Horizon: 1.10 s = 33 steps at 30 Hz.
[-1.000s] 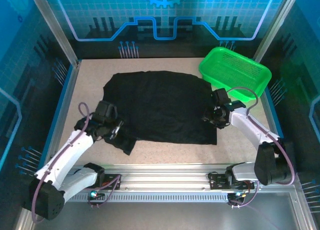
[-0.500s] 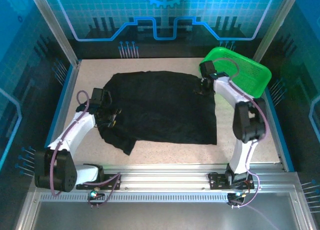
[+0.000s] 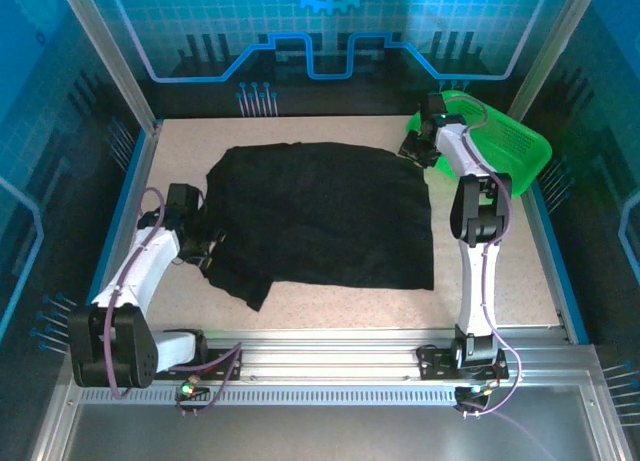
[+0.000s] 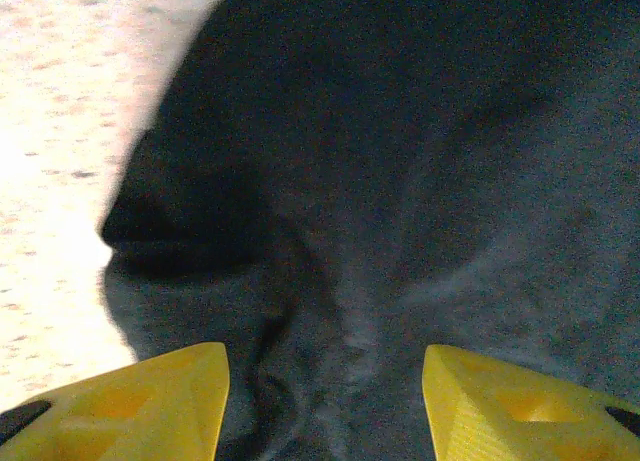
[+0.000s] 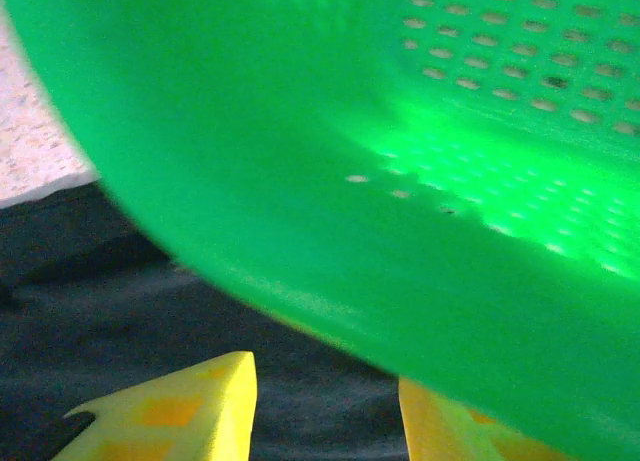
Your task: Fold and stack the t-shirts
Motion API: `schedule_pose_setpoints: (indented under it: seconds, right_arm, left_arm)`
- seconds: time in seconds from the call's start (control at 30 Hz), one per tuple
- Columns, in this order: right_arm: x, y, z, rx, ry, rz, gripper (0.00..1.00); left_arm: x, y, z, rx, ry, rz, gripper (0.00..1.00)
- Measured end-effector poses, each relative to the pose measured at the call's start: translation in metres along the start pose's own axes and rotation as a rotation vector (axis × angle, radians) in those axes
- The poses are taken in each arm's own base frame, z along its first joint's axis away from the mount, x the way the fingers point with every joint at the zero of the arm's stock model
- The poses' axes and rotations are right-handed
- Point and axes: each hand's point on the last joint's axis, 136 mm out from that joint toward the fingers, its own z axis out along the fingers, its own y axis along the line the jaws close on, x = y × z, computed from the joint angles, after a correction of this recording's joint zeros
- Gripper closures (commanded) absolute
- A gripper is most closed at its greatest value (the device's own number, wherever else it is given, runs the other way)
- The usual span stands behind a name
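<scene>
- Here's the black t-shirt (image 3: 320, 216), spread out flat on the table (image 3: 500, 281), lying just to the near left of the green basket (image 3: 505, 146)
- One far corner of the t-shirt reaches right up to the basket's wall
- Up at that very corner sits the right gripper (image 3: 418, 149), hard against the basket's near-left side
- In the right wrist view its yellow fingers (image 5: 170, 416) stand apart, with dark cloth showing in the gap and nothing pinched
- The basket's mesh wall looms close above those fingers and hides part of one of them
- The cloth meets the foot of that wall; whether it runs in under the basket, I cannot tell
- Over to the left gripper (image 3: 197, 246): it is well away from the basket, down at the t-shirt edge farthest from it, where a flap of fabric hangs out toward the near side
- In the left wrist view its fingers (image 4: 150, 401) are apart too, low over rumpled fabric
- A soft fold rises between them, not clamped
- Bare table shows just past the t-shirt's curved edge
</scene>
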Motion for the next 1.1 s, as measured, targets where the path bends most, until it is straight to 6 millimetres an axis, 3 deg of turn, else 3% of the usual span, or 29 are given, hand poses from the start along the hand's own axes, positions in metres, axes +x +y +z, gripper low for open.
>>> schedule_pose_setpoints:
  seconds: [0.1, 0.2, 0.33, 0.43, 0.5, 0.67, 0.73, 0.8, 0.97, 1.1]
  right_arm:
    - [0.004, 0.008, -0.002, -0.021, -0.01, -0.028, 0.54]
    - [0.029, 0.009, -0.016, -0.011, 0.0, -0.051, 0.51]
    - [0.076, 0.024, -0.059, -0.03, -0.002, -0.092, 0.5]
    - [0.113, 0.049, -0.087, -0.088, -0.011, -0.152, 0.51]
    - [0.146, 0.071, -0.093, -0.132, 0.019, -0.208, 0.51]
    - [0.243, 0.125, -0.07, -0.21, 0.18, -0.365, 0.52]
    - [0.275, 0.135, -0.053, -0.217, 0.253, -0.401, 0.53]
    - [0.294, 0.139, -0.034, -0.204, 0.31, -0.415, 0.53]
    - [0.298, 0.142, 0.008, -0.149, 0.385, -0.379, 0.55]
    - [0.273, 0.154, 0.018, -0.15, 0.38, -0.325, 0.56]
  left_arm:
    - [-0.003, 0.017, 0.006, -0.052, -0.002, -0.013, 0.46]
    - [0.0, 0.028, 0.014, -0.095, 0.018, -0.012, 0.47]
    - [0.011, 0.044, 0.022, -0.143, 0.047, -0.004, 0.5]
    - [0.026, 0.054, 0.024, -0.165, 0.068, 0.017, 0.56]
    - [0.038, 0.056, 0.026, -0.175, 0.086, 0.045, 0.61]
    - [0.06, 0.066, 0.038, -0.211, 0.115, 0.069, 0.69]
    - [0.068, 0.071, 0.045, -0.234, 0.13, 0.073, 0.73]
    - [0.073, 0.072, 0.051, -0.248, 0.145, 0.076, 0.82]
    - [0.084, 0.069, 0.056, -0.239, 0.169, 0.072, 1.0]
    - [0.099, 0.063, 0.056, -0.196, 0.215, 0.072, 1.0]
